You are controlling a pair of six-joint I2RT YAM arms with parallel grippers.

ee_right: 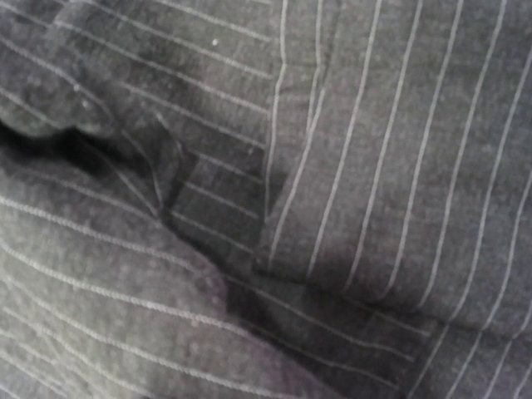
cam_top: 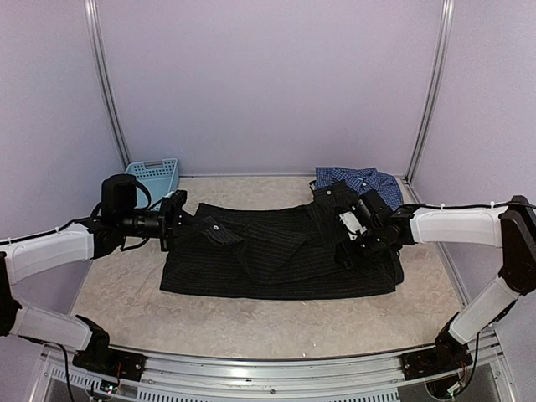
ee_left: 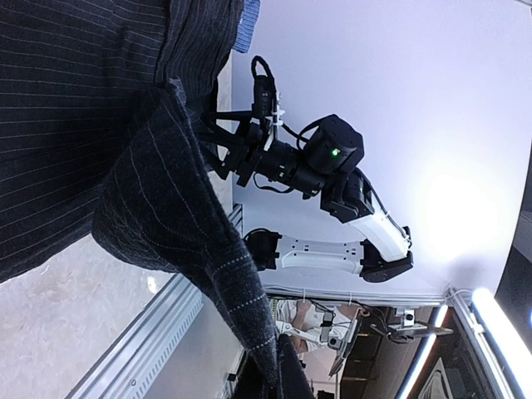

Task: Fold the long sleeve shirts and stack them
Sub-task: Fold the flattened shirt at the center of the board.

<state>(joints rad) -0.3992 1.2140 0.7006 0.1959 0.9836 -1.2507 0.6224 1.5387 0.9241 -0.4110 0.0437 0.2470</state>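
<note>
The black pinstriped shirt (cam_top: 276, 255) lies spread across the middle of the table. My left gripper (cam_top: 182, 214) is at its left edge, shut on a raised flap of the cloth (cam_top: 219, 233). In the left wrist view the striped cloth (ee_left: 166, 208) runs down into the jaws (ee_left: 278, 378). My right gripper (cam_top: 347, 228) is sunk in bunched cloth at the shirt's right end and is part open. Its wrist view shows only pinstriped cloth (ee_right: 332, 166), and the fingers are hidden. The blue checked shirt (cam_top: 360, 180) lies crumpled at the back right, behind the right gripper.
A light blue plastic basket (cam_top: 153, 176) stands at the back left, just behind my left arm. Walls enclose the table on three sides. A metal rail (cam_top: 276, 368) runs along the near edge. The right arm (ee_left: 307, 158) shows in the left wrist view.
</note>
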